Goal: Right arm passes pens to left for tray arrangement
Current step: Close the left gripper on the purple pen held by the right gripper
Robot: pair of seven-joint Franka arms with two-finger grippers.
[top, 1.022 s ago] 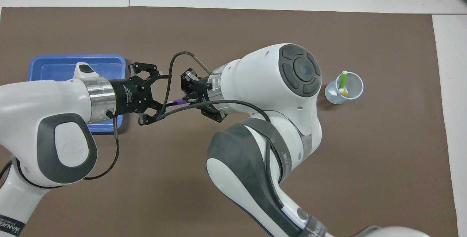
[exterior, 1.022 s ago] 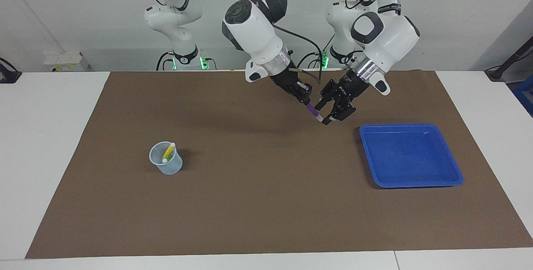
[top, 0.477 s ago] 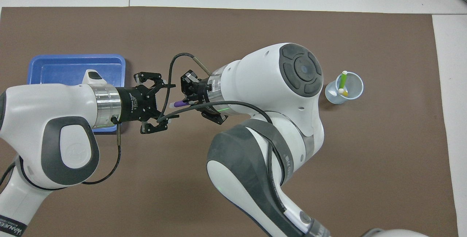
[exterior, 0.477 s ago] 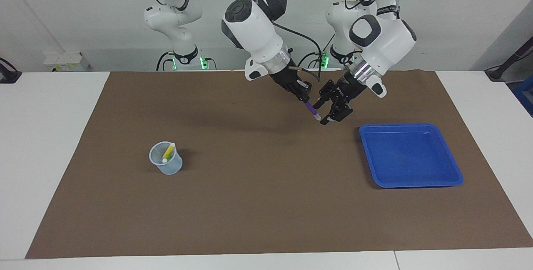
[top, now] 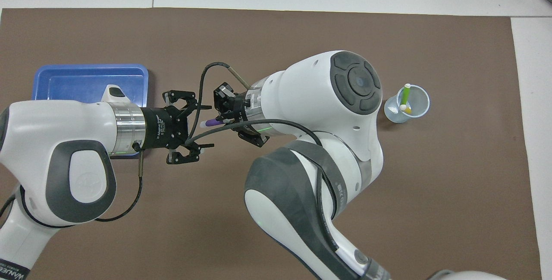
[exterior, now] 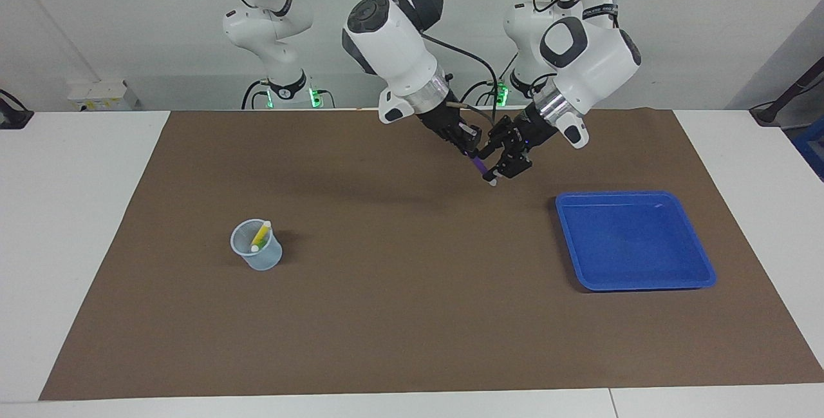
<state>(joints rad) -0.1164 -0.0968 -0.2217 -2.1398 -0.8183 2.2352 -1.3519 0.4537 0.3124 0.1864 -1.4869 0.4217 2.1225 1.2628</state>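
Meanwhile right gripper (exterior: 468,145) clamped purple pen (exterior: 481,169); left gripper (exterior: 501,168) at its tip, closure unclear; overhead cable (top: 199,111) crossed them; cup (exterior: 257,245), tray (exterior: 634,240) apart.

We saw the right gripper (top: 222,121) holding the purple pen (top: 211,122) mid-frame, the left gripper (top: 189,129) around its tip.

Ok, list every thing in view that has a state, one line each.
Purple pen: held up by the right gripper, whitish tip down, over the mat.
Right gripper: shut on the purple pen.
Left gripper: at the purple pen's tip.
Green pen: standing in the cup.
Yellow pen: leaning in the cup.
Tray: no pens in it.
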